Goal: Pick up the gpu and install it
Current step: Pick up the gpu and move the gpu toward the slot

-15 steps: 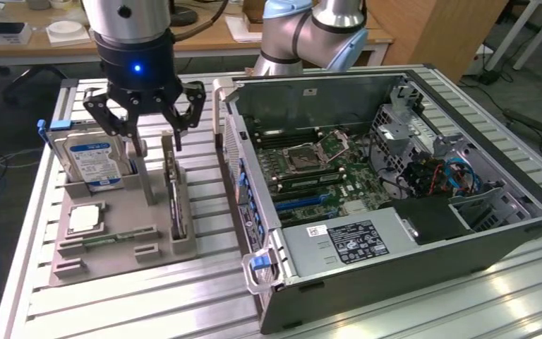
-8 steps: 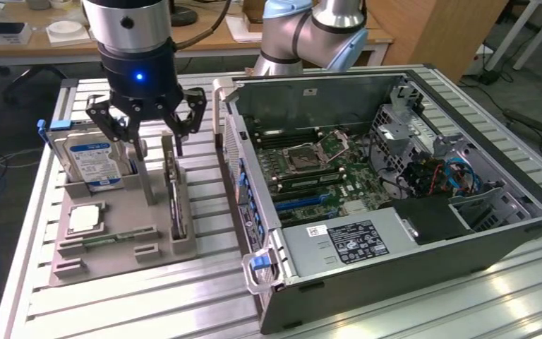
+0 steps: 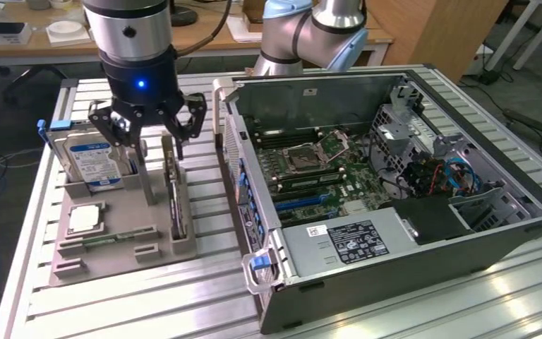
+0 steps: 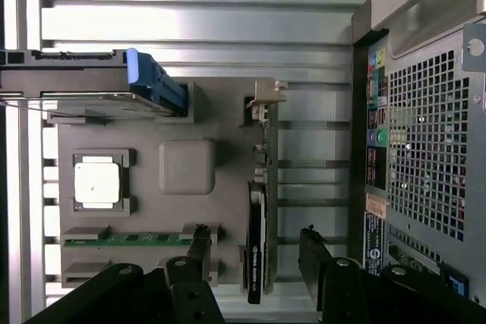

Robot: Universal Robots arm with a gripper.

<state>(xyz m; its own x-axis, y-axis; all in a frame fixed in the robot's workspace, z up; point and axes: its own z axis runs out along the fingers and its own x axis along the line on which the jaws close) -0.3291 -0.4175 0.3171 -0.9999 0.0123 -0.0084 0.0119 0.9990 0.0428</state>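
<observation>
The black robot gripper [image 3: 158, 143] hangs with its two fingers wide open, holding nothing. Just under it, the thin green gpu card with a black cooler [image 3: 174, 194] stands on its edge in a flat grey plastic tray [image 3: 111, 251], with one finger on each side. The big open metal computer box [image 3: 394, 183] sits beside the tray.

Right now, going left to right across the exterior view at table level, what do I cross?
Hard drive standing in the tray → graphics card on edge in the same tray → open computer case, and inside it the processor socket, then the blue cables.
</observation>
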